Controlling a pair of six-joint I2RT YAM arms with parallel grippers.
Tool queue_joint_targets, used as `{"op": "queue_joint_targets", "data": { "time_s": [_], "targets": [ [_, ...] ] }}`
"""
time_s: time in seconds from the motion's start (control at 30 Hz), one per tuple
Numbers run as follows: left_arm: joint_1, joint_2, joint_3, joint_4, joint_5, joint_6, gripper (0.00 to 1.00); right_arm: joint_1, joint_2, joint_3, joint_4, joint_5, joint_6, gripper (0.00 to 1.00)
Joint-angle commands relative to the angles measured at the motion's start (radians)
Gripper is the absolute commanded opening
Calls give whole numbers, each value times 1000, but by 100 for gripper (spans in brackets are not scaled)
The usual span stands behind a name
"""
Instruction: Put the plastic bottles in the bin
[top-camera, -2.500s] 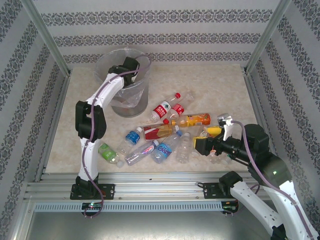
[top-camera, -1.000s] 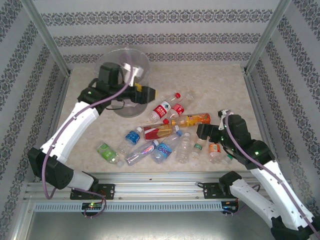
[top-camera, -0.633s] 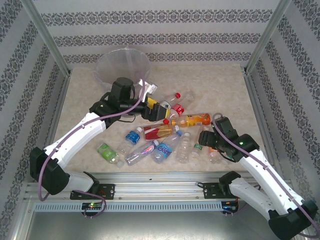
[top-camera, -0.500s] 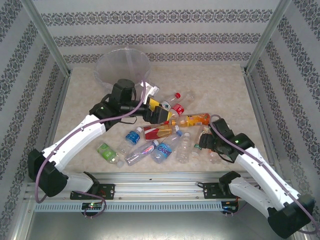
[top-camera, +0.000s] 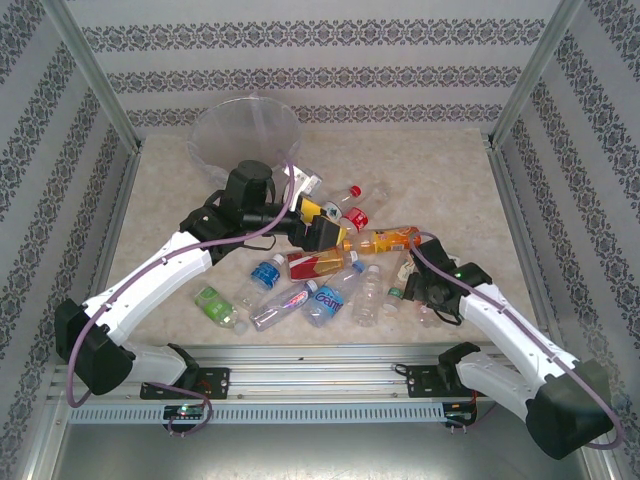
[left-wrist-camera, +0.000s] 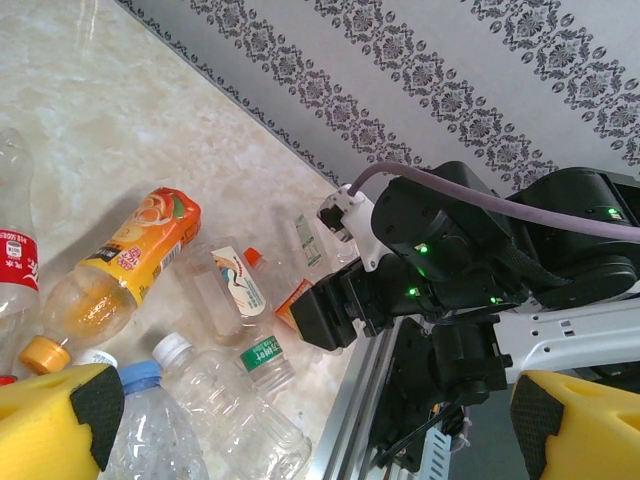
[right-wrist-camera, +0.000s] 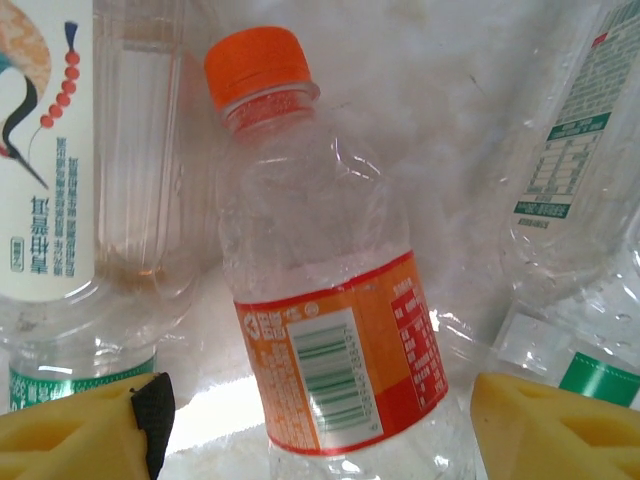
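Several plastic bottles (top-camera: 318, 263) lie in a loose pile mid-table. The bin (top-camera: 245, 130), see-through with a clear liner, stands at the back left. My left gripper (top-camera: 325, 228) hangs open above the pile's back edge, near a red-capped bottle (top-camera: 355, 215), with nothing between its yellow fingers (left-wrist-camera: 60, 415). My right gripper (top-camera: 420, 290) is low over the pile's right end. Its jaws stand open on either side of an orange-capped, orange-labelled bottle (right-wrist-camera: 335, 340), with a gap on each side.
An orange juice bottle (left-wrist-camera: 135, 255), a white-labelled bottle (left-wrist-camera: 235, 285) and a green-labelled one (left-wrist-camera: 262, 355) lie close to the right arm's gripper (left-wrist-camera: 330, 315). An aluminium rail (top-camera: 300, 365) runs along the near edge. Patterned walls close in the table.
My left arm has swung from the bin out over the bottle pile, gripper open. My right gripper has come down over the orange-labelled bottle and its jaws have narrowed.
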Motion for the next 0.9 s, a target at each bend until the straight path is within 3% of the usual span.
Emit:
{"op": "queue_joint_targets", "data": {
  "time_s": [0.0, 0.53, 0.87],
  "targets": [
    [-7, -23, 12, 2, -8, 20, 100, -26, 8, -38, 47, 8, 8, 78],
    [-9, -13, 10, -4, -13, 22, 100, -43, 109, -80, 153, -62, -9, 76],
    [-8, -2, 7, 5, -13, 3, 100, -43, 82, -79, 153, -52, -17, 62]
  ]
}}
